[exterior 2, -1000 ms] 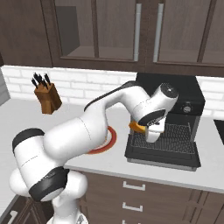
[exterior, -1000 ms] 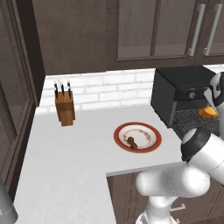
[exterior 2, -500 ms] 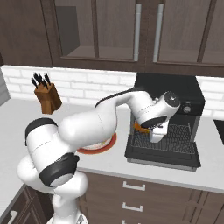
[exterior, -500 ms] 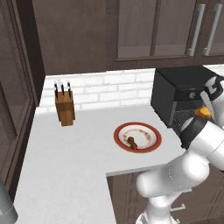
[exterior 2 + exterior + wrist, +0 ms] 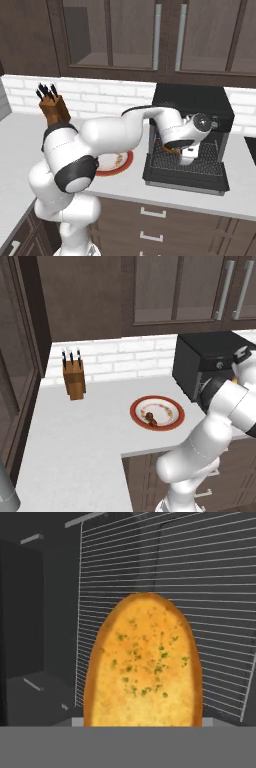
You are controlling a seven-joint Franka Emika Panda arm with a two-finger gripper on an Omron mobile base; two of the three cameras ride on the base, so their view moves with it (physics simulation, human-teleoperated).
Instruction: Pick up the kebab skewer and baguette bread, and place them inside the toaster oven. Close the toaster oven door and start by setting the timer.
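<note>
- Step in hand, by judgement: putting the baguette bread [image 5: 143, 662] into the toaster oven [image 5: 192, 137]; kebab skewer [image 5: 150, 418] not yet moved, lying on the plate [image 5: 172, 421] at its near left side
- Gripper [image 5: 186, 159] reaching into the open mouth of the oven, just over the wire rack [image 5: 200, 162]; clenched on the bread, to judge from the loaf standing up out of the jaws in the hand view and the orange end peeping beside the wrist in the right base view
- Toaster oven door [image 5: 182, 179] dropped flat toward the near side, below the rack
- Next move, likely: lower the loaf onto the wires, let go, draw back clear of the door; then across left to the plate for the skewer
- Bread: rounded oval face, golden-orange crust, paler yellow crumb flecked with green; looks firm
- Rack: thin pale wires, close and parallel; oven walls matt black, boxy
- Skewer: slim stick, dark red-brown chunks; small target, a narrow pinch needed
- Plate: round, red rim, pale centre; counter [image 5: 75, 446] smooth and white; wooden knife block [image 5: 74, 378] far left by the brick wall
</note>
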